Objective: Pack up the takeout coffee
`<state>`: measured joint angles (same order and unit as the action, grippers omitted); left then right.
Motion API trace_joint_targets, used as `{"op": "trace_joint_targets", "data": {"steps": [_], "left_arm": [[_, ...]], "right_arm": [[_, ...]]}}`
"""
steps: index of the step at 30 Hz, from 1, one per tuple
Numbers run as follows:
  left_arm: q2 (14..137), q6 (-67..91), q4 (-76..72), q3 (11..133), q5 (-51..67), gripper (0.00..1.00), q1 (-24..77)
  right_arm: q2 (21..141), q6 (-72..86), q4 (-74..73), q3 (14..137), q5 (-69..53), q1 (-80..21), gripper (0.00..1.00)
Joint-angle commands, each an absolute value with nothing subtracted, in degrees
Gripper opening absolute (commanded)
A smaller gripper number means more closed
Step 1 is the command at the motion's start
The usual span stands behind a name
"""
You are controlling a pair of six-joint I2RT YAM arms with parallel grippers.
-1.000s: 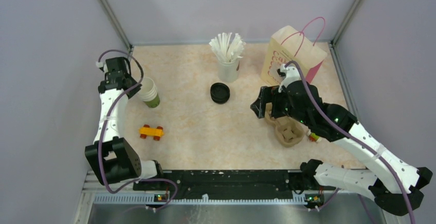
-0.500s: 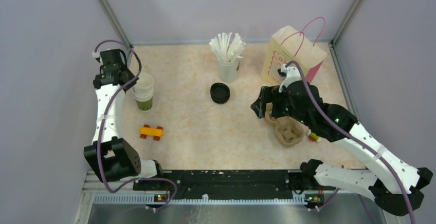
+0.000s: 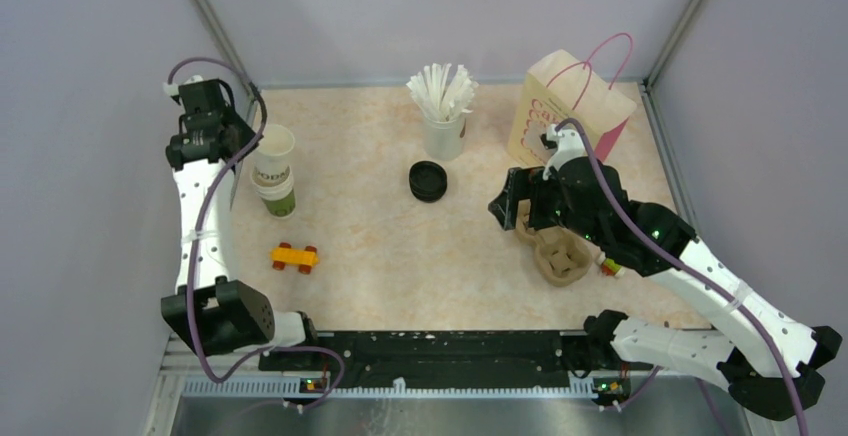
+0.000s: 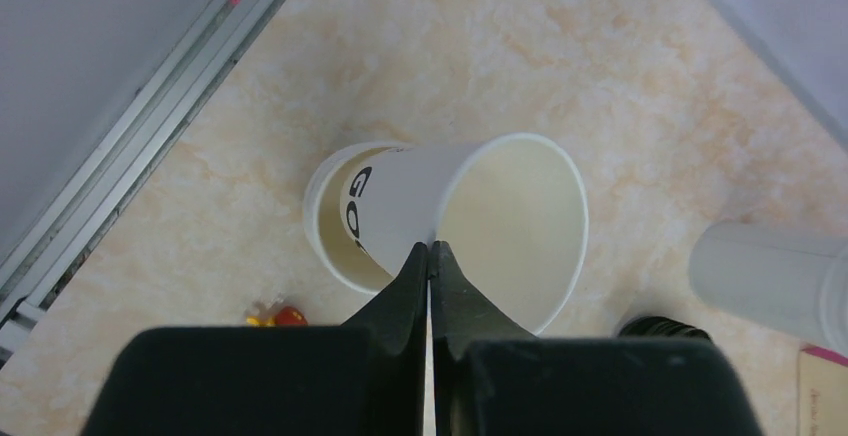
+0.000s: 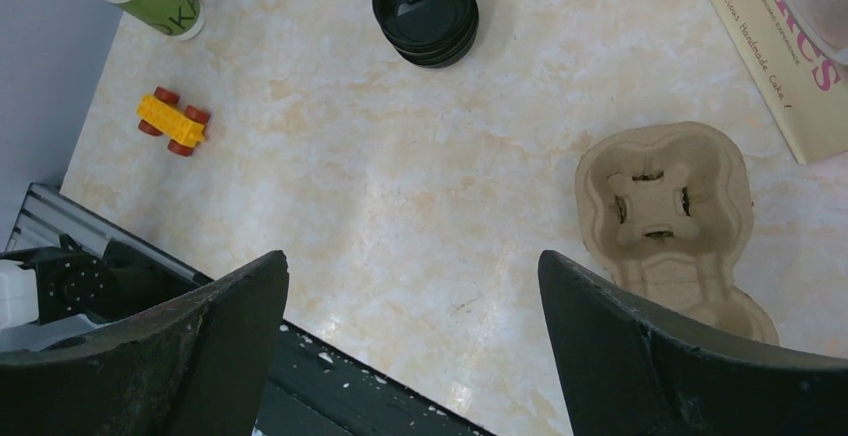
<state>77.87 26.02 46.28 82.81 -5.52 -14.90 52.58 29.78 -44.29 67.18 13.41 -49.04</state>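
No lidded white cup shows. A low stack of black round lids (image 3: 428,181) lies mid-table, also in the right wrist view (image 5: 425,6). My left gripper (image 3: 250,151) is shut on the rim of a lidless cream paper cup (image 4: 500,216), its fingertips (image 4: 431,246) pinching the wall. That cup (image 3: 273,146) is tilted and partly lifted out of the cream-and-green cup stack (image 3: 278,196) (image 4: 335,226). My right gripper (image 3: 510,211) (image 5: 412,256) is open and empty above the table, beside a brown pulp cup carrier (image 3: 560,256) (image 5: 665,196).
A cream paper bag with pink handles (image 3: 565,106) stands at the back right. A white cup of white straws (image 3: 443,106) stands at the back centre. A yellow toy car (image 3: 294,256) lies front left. The enclosure wall runs close along the left.
My left arm has moved up, drawing the gripped cup up out of the stack. The right arm has not moved.
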Motion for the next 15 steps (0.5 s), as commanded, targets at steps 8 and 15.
{"op": "trace_joint_targets", "data": {"steps": [8, 15], "left_arm": [[74.29, 27.97, 44.79, 93.45, 8.09, 0.0, -15.07], [71.92, 28.6, 41.77, 87.05, 19.35, 0.0, -10.75]], "right_arm": [[52.02, 29.79, -43.27, 70.0, 14.9, -49.39, 0.93], [51.33, 33.97, -44.77, 72.29, 21.83, -49.4, 0.91]]}}
